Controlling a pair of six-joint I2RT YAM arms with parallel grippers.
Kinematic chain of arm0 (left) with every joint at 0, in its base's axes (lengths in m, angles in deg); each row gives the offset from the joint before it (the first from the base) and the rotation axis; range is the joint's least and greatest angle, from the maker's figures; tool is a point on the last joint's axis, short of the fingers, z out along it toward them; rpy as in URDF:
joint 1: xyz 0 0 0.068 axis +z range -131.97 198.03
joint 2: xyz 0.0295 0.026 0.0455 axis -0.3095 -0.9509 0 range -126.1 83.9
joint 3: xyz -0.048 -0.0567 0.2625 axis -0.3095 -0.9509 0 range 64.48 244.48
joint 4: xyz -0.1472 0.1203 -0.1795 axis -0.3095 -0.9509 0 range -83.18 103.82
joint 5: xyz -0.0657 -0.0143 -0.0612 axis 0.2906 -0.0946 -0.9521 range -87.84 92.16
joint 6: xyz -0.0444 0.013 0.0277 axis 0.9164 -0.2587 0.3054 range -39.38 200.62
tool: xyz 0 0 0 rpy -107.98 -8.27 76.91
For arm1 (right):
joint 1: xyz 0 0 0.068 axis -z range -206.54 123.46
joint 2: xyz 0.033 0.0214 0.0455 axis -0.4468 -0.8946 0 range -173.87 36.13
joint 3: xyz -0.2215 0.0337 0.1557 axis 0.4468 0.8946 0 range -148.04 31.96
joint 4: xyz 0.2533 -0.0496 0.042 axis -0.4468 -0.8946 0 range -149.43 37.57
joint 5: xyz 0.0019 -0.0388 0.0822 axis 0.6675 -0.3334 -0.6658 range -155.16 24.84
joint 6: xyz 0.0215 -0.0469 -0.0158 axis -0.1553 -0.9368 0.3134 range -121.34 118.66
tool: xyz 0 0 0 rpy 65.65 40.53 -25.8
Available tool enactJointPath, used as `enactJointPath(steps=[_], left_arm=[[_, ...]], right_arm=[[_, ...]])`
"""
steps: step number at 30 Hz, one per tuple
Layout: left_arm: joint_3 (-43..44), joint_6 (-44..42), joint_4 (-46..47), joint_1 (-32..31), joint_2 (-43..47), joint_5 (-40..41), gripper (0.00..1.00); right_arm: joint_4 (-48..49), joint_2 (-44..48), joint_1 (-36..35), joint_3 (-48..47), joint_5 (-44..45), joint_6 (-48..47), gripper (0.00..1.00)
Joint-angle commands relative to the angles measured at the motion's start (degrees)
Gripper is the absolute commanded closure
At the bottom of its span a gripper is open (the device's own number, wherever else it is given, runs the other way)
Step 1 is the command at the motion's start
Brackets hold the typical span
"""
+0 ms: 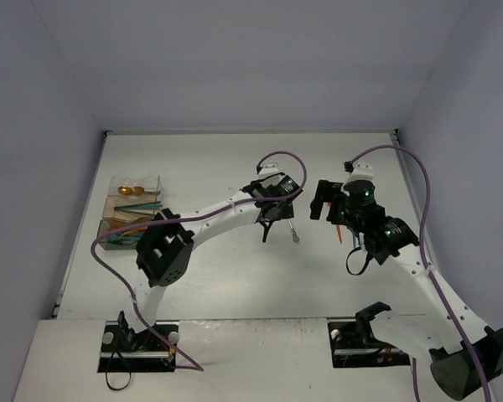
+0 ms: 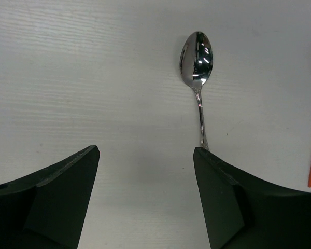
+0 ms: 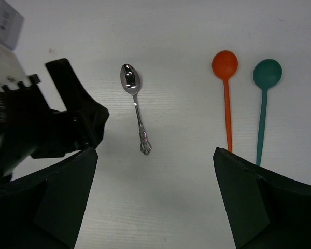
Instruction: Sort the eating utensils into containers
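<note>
From above, the left gripper (image 1: 271, 224) hangs over the middle of the table with the silver spoon (image 1: 293, 233) lying just beside it on the side toward the other arm, its long axis running roughly near to far. The right gripper (image 1: 325, 201) hovers a little further off, near an orange spoon (image 1: 341, 231). The left arm looks the closer of the two to the silver one. The clear container (image 1: 161, 186) sits well apart at the left side of the table. It already holds something gold in its far compartment and teal and orange pieces in the nearer ones, though I can't make out which sort each is. Down the left wrist's view, the fingers stand apart with nothing between them, only bare table. The silver spoon lies off to the right of the gap, bowl away from the camera, its handle end meeting the right-hand fingertip. I'd say the hand must shift that way before it can close across the handle. Down the right wrist's view, those fingers are spread wide and empty too. The silver spoon lies flat below, and the orange spoon lies parallel with a teal spoon (image 3: 264, 98), their handles running under one finger.
</note>
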Motion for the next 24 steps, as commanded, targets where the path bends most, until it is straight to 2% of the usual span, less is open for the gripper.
enactJointPath(steps=[1, 13, 19, 24], left_arm=[[2.0, 2.7, 7.1, -0.5, -0.8, 0.8, 0.30], [2.3, 0.5, 16.0, -2.3, -7.6, -0.8, 0.30], [4.5, 2.5, 14.8, -2.8, -11.3, 0.7, 0.32], [5.8, 4.4, 11.2, -2.8, -13.3, 3.0, 0.41]], right_arm=[[1.1, 6.1, 0.4, 1.5, 0.3, 1.7, 0.08], [-1.5, 22.3, 0.4, 4.1, -0.3, -0.3, 0.03], [-4.4, 24.5, 0.4, 2.3, -0.8, -1.1, 0.02], [-5.9, 25.4, 0.3, 1.0, -1.0, -1.8, 0.02]])
